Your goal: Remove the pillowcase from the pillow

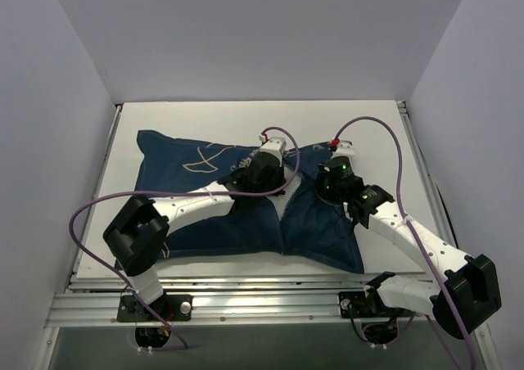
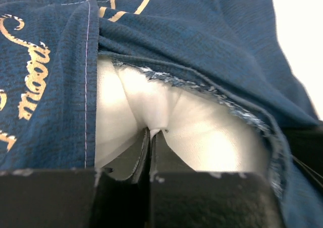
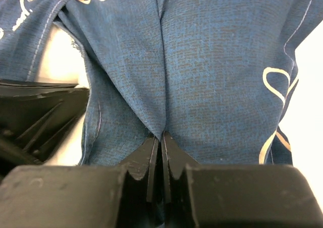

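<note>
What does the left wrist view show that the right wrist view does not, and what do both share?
Only the left wrist view: the left gripper shut on a fold of the white pillow, which is exposed in an opening. Only the right wrist view: the right gripper shut on a pleat of the pillowcase. Both: navy fabric with pale line drawings filling most of the frame.

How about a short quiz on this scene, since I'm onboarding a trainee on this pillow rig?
1. True or false: the left gripper is shut on the white pillow.
2. The right gripper pinches: A the pillowcase, B the pillow, C nothing.
3. Fill in: most of the pillow lies ____ the pillowcase.

Key: 1 true; 2 A; 3 inside.
</note>
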`<state>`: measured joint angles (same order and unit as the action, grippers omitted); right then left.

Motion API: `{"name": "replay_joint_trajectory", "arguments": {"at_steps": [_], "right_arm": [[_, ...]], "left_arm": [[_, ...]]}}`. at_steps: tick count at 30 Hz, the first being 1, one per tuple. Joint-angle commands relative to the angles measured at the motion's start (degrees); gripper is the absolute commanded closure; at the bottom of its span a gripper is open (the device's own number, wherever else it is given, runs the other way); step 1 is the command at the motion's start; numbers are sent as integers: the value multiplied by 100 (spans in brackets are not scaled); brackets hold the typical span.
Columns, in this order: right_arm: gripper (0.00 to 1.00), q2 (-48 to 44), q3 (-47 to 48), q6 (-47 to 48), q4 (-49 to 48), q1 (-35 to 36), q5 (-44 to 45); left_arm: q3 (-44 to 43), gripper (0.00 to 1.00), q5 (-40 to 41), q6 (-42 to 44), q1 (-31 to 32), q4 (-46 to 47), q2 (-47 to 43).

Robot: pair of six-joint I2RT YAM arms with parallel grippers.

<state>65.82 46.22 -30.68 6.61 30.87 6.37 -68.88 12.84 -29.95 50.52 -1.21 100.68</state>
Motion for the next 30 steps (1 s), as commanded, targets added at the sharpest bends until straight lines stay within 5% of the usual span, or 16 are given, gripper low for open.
{"name": "replay_joint_trajectory", "arguments": {"at_steps": [1,4,14,17,27,30], "right_arm": [[100,-105,10,228,16,155,-277],[91,-26,282,325,24,304,-294],[23,545,1354,615,253,612,-250],[15,677,1513,659,253,657,-224],[16,1538,1241,703,156,674,557],[30,1811,1144,660,138,666,1065]], "left_arm": [[576,98,8,-89,-87,-345,-284],[770,98,69,-107,71,-309,-627],[1122,98,148,-309,142,-292,-1068],[1210,98,175,-335,151,-222,-1156],[1333,98,175,-423,168,-221,-1297],[1456,98,306,-476,168,-309,-1437]]}}
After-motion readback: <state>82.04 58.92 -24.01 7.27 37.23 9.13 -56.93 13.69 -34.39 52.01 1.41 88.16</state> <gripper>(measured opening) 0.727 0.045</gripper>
